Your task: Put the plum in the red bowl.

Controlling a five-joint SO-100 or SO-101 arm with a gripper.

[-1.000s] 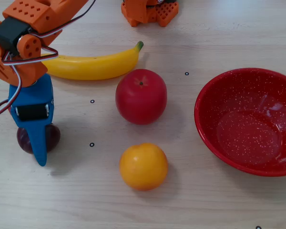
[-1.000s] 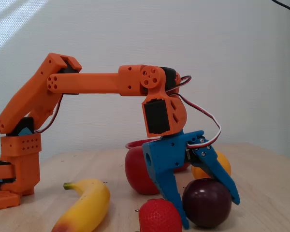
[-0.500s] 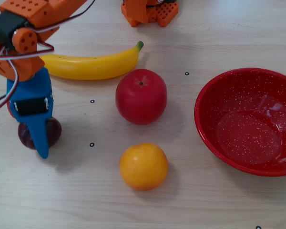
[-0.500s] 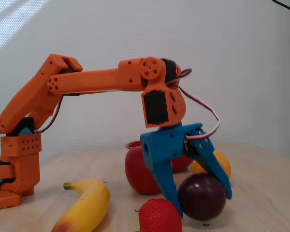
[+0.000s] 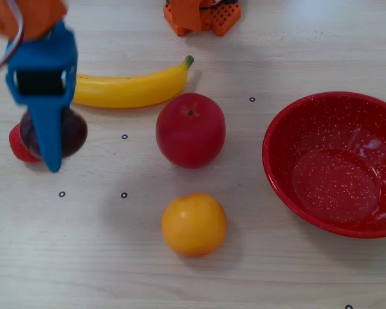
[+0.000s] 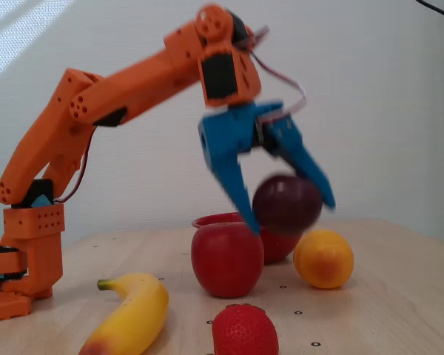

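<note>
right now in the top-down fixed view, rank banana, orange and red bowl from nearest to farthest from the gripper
In that fixed view the gripper is at far left.
1. banana: just right of it, toward the top.
2. orange: lower middle.
3. red bowl: far right edge.

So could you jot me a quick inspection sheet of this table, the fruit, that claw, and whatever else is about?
Surface: pale wooden table with small ring marks.
Job's things: plum lifted off the table, between the blue fingers; red bowl empty.
Clutter: banana, apple, orange, strawberry.
Grippers: gripper closed around the plum.
Cables: thin wire looping by the wrist.
Surroundings: plain white wall; arm's orange base.
</note>
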